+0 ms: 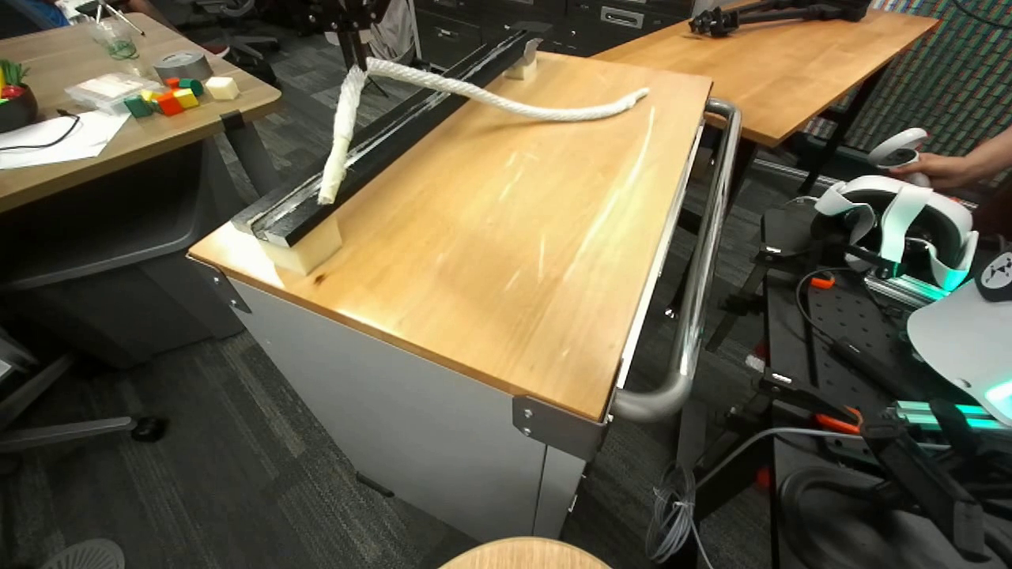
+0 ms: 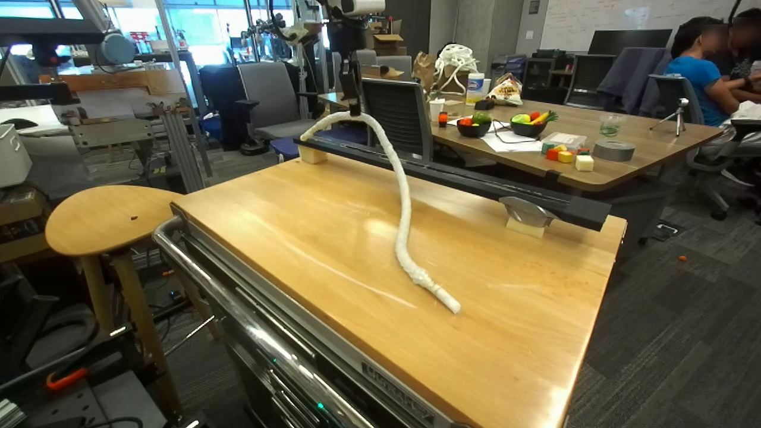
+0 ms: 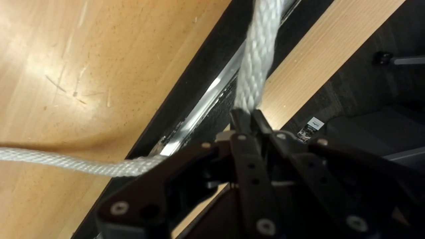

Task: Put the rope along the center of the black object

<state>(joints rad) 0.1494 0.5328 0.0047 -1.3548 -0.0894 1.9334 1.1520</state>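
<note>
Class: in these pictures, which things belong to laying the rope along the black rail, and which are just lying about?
Belongs to the job:
white rope
gripper, shut on the white rope
black rail
pale blocks under the black rail

Just lying about:
roll of grey tape
coloured blocks
white headset
black bowls

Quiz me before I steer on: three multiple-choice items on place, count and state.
1. Where does the longer side of the rope come down? A. floor; B. wooden tabletop; C. stool
2. How many pale blocks show under the black rail? A. two; B. four; C. none
3. How does the gripper stand? A. wide open; B. shut on nothing; C. shut on the rope

1 B: both exterior views show it lying there.
2 A: one shows near each end of the black rail.
3 C: the wrist view shows the jaws pinching the rope.
</note>
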